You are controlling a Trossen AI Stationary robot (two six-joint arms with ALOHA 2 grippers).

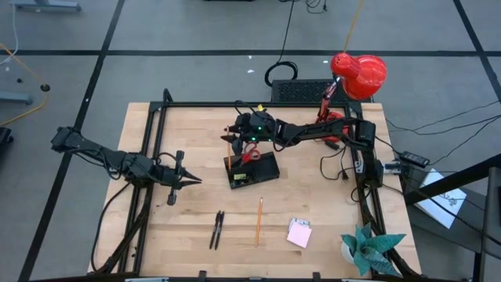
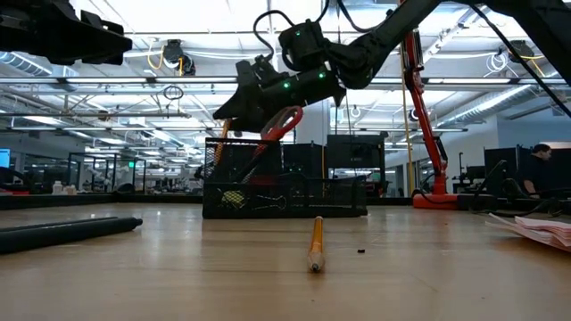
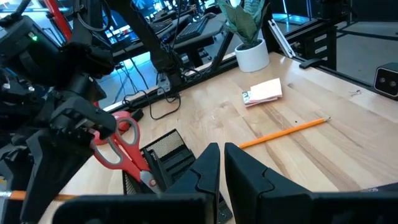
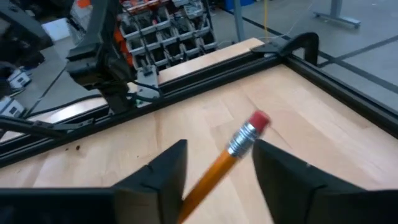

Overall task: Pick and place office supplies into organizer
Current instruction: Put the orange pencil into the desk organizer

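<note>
Our right gripper (image 4: 214, 163) hangs over the back left corner of the organizer (image 1: 252, 171), and between its two dark fingers (image 4: 163, 169) we see an orange pencil (image 4: 239, 144), eraser end pointing away from the wrist; the jaws stand partly apart with a gap showing on either side of the shaft, so we cannot tell whether they pinch it or have let it go. We judge the pencil light, stiff and round, so it will roll or swing in a loose hold; it is best taken near the middle of its length, across the shaft, and kept upright over the taller section. In the organizer the red-handled scissors (image 3: 121, 149) stand tilted, handles up; they are heavier and hard, and we would take those by the closed blades or the neck. Out on the table toward the front lie a second pencil (image 1: 259, 220), a pair of black pens (image 1: 217, 229) to its left, smooth and likely slippery, and a pink sticky-note pad (image 1: 299, 233) to its right, soft, flat and hard to get under. Our left gripper (image 1: 175, 179) waits well to the left of the organizer, fingers nearly together and holding nothing.
</note>
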